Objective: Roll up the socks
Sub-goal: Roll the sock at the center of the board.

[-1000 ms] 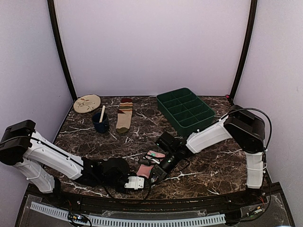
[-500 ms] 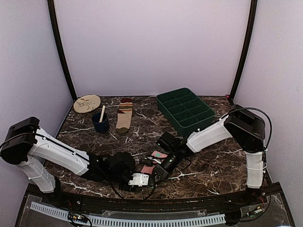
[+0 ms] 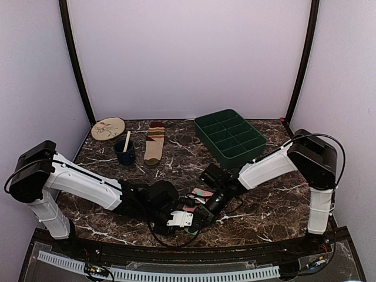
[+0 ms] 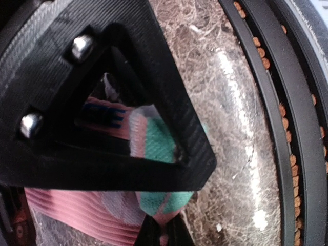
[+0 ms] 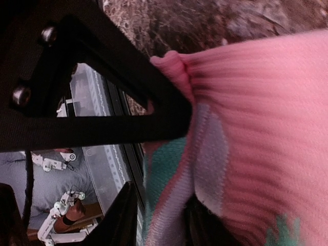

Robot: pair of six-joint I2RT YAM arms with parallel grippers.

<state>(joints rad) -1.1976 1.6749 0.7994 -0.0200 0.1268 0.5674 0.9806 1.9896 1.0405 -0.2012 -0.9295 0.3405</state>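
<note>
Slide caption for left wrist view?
Left gripper pinches the soft pink-and-teal fabric sock over the brown marble tabletop.

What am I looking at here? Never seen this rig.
Two robot arms, left and right, are bolted to a marbled table. The wide picture comes from a fixed camera above and behind them; the close-ups come from a camera on each wrist. On the table: a tan striped sock, a patterned plate, a dark mug, a green divided tray, and a pink sock near the front. The left tool is shut on the pink sock; the right tool is at it too, grip unclear.
</note>
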